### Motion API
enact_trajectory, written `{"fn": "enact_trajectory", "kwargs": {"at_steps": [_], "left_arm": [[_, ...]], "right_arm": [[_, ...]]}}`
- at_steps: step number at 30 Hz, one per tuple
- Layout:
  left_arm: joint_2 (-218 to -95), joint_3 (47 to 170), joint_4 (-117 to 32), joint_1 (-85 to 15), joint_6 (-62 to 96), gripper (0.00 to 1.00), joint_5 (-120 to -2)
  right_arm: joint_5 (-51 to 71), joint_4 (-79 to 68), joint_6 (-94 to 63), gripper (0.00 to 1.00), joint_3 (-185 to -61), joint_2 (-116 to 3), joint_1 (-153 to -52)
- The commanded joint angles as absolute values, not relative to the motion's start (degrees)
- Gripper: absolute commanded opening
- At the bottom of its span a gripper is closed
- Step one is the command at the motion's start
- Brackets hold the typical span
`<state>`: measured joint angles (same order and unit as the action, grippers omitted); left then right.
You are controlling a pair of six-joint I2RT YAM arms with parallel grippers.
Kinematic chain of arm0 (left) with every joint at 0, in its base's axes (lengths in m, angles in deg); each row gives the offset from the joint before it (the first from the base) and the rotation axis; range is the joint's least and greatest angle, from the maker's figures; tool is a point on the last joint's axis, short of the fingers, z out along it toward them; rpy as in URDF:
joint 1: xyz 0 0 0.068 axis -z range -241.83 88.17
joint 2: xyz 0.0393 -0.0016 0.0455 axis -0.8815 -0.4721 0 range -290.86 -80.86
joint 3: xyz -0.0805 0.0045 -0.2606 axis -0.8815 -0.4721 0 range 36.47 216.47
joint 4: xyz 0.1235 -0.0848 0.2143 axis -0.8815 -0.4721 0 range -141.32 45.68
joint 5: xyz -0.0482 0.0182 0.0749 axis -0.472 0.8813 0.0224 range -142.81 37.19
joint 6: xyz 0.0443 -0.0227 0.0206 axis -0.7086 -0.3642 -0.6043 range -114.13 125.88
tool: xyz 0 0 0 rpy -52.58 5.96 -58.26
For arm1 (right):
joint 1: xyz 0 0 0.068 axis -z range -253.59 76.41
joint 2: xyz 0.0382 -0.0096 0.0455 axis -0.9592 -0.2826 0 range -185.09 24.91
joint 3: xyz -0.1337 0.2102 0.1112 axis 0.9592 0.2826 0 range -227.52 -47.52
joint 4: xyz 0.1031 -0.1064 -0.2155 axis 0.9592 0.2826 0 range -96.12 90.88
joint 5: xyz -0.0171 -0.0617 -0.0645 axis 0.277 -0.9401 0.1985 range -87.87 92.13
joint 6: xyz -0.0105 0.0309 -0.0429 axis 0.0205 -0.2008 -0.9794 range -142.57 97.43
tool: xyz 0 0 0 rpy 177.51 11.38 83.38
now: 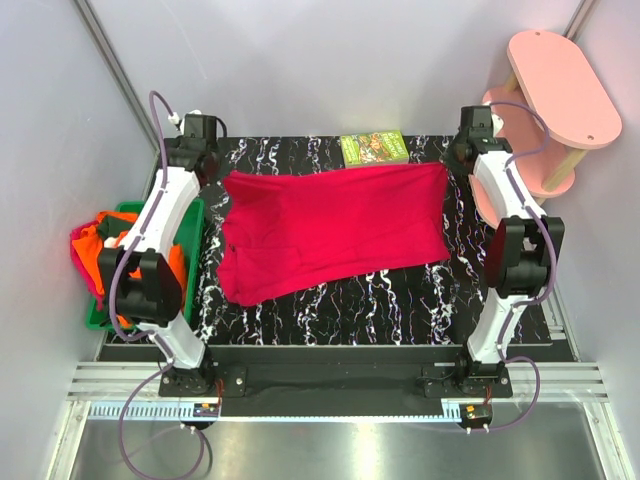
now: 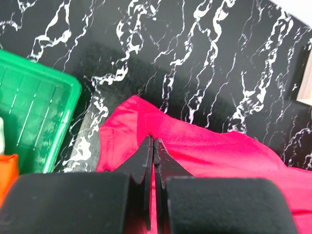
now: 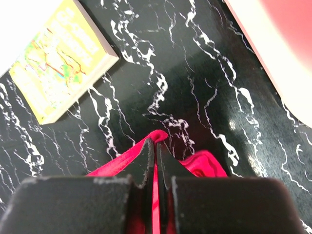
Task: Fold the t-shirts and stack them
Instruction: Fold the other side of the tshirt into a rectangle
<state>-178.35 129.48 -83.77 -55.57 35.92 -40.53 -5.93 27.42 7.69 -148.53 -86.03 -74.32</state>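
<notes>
A crimson-red t-shirt (image 1: 330,230) lies spread out on the black marbled table (image 1: 400,300). My left gripper (image 1: 216,170) is at its far left corner. In the left wrist view the left gripper (image 2: 154,142) is shut on the red t-shirt (image 2: 219,151), with cloth showing between the fingers. My right gripper (image 1: 450,160) is at the far right corner. In the right wrist view the right gripper (image 3: 157,142) is shut on a fold of the red t-shirt (image 3: 204,163) that pokes out past the tips. More t-shirts, orange (image 1: 112,235) and magenta-pink (image 1: 80,245), are heaped at the left.
The heap sits in a green bin (image 1: 98,318) on the table's left edge, also in the left wrist view as the green bin (image 2: 34,117). A small green-covered book (image 1: 374,147) lies at the table's far edge, near the right gripper. A pink stool (image 1: 560,90) stands at far right.
</notes>
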Motion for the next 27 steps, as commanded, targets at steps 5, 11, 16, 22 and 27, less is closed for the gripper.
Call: {"fn": "enact_trajectory", "kwargs": {"at_steps": [5,11,16,22,27], "left_arm": [[-170.5,123.1,-77.8,-56.0,37.1,0.00,-38.9],[-167.3,116.7,-75.4,-55.9,38.0,0.00,-39.8],[-166.3,112.1,-74.4,-55.8,38.8,0.00,-40.2],[-165.7,107.8,-73.6,-55.2,39.0,0.00,-40.0],[-165.1,104.5,-72.7,-54.9,39.8,0.00,-40.3]], "right_arm": [[-8.2,21.8,7.7,0.00,-139.8,-78.5,-73.9],[-8.9,19.3,7.7,0.00,-133.8,-76.0,-73.9],[-9.4,18.1,7.8,0.00,-130.7,-75.6,-73.9],[-9.8,16.5,8.4,0.00,-126.3,-74.8,-73.9],[-11.0,15.9,8.4,0.00,-124.3,-74.2,-73.9]]}}
